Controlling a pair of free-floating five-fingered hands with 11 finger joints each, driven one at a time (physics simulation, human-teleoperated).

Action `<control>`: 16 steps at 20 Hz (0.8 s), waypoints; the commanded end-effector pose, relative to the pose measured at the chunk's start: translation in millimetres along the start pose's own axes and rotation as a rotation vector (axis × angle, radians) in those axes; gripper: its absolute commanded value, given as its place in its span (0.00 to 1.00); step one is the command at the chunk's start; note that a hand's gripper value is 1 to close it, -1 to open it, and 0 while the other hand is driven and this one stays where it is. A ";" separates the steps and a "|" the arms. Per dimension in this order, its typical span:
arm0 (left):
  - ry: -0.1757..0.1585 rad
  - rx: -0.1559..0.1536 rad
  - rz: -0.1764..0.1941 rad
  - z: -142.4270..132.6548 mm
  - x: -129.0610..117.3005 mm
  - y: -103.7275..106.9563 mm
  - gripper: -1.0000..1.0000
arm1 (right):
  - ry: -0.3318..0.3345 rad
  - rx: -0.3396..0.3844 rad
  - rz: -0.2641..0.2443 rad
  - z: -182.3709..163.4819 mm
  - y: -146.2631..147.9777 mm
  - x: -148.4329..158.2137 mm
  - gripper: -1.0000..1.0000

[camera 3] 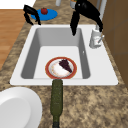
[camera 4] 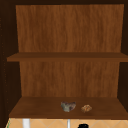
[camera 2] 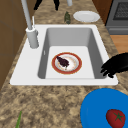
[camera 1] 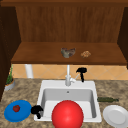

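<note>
My left hand hovers over the sink's front left corner, fingers hanging relaxed and holding nothing; in the left side view the left hand is at the right rim. Beside it lies a blue plate with a tomato. My right hand hangs open by the faucet, fingers pointing down over the basin's back; in the right side view the right hand holds nothing. A red-rimmed plate with dark food lies in the basin. A big red round shape covers the sink's front.
A green bottle and a white plate lie on the counter right of the sink. The shelf above holds a grey object and a brown lump. A potted plant stands far left.
</note>
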 end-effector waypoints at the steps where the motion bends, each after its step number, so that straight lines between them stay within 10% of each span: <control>1: 0.000 0.000 0.000 0.0 0.0 0.0 0.50 | -0.007 -0.024 0.010 -10.7 -8.9 -4.6 0.00; 16: 0.000 0.000 0.000 0.0 0.0 0.0 0.50 | -0.006 0.089 0.038 -160.4 14.3 -23.4 0.00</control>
